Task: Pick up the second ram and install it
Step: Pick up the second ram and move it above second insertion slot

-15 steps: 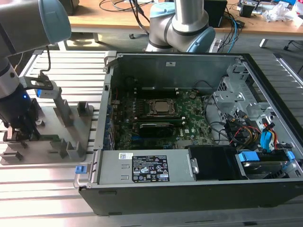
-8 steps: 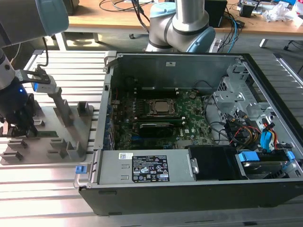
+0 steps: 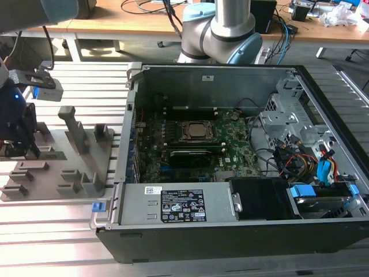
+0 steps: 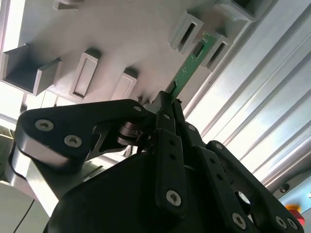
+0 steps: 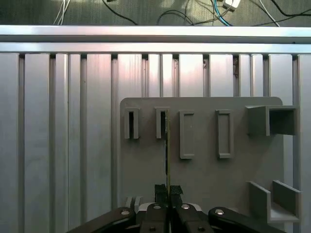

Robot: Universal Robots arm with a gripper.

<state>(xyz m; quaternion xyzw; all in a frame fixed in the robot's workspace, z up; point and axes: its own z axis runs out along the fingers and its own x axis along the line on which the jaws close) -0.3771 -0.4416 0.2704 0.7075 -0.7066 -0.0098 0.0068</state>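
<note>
The black two-fingered gripper is closed tight on the near end of the second ram, a long, thin green circuit-board stick with dark chips. The stick stands on edge over the grey plastic fixture plate. In the second wrist view the jaws pinch its flat faces, and its far end reaches a raised slot block on that plate. I cannot tell whether it is clear of the slot.

The stick looks light and stiff but brittle. A firm, square pinch on the bare board near one end seems best, since a skewed grip could twist it.

Beyond the plate, to the exterior view's right, the open black computer case holds the large green motherboard.
</note>
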